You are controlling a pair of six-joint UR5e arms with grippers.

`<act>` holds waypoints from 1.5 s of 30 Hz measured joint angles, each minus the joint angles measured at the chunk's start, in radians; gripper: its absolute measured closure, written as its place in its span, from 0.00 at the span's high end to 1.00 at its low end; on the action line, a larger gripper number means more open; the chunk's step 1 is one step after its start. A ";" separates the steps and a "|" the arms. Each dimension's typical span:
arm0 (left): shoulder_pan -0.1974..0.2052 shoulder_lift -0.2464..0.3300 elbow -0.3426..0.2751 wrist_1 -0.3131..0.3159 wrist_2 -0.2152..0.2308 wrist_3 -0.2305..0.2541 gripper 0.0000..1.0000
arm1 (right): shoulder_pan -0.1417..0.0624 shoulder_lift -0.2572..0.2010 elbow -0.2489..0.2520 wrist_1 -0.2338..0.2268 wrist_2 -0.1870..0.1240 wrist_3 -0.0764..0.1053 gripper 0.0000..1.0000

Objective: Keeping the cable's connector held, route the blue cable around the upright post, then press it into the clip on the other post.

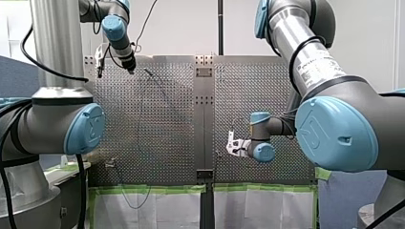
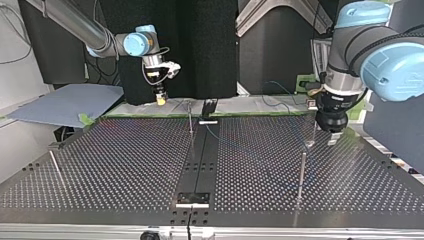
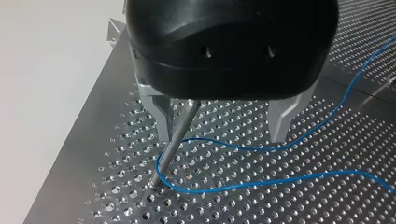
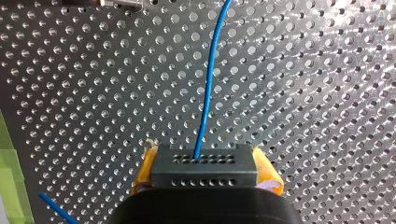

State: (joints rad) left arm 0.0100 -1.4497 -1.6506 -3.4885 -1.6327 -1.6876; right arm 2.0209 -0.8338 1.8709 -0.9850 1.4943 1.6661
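The thin blue cable lies on the perforated plate and loops round the foot of a slim metal upright post. My left gripper, black with metal fingers, hangs open over that post. The post leans up between the fingers, close to one of them, and the cable is not gripped. In the top view this gripper is at the right. My right gripper is shut with its yellow pads on the black connector, and the blue cable runs straight out ahead of it. It hovers left of the top view's centre.
Other thin posts stand on the plate. A dark rail runs down the table's middle. Green tape lines the near edge in the front view. A grey sheet lies off the top view's left.
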 joint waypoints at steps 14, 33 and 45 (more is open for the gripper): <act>-0.006 0.001 0.000 0.002 0.007 0.049 1.00 | 0.000 0.000 -0.001 0.001 0.000 -0.001 0.00; -0.161 -0.140 0.130 0.142 0.004 0.192 1.00 | 0.000 0.000 0.000 -0.003 0.001 -0.003 0.00; -0.277 -0.256 0.208 0.258 -0.103 0.171 1.00 | 0.000 0.000 0.000 -0.006 0.000 -0.003 0.00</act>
State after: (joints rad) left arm -0.2672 -1.7062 -1.4429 -3.2300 -1.7357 -1.5165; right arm 2.0211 -0.8337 1.8708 -0.9911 1.4945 1.6636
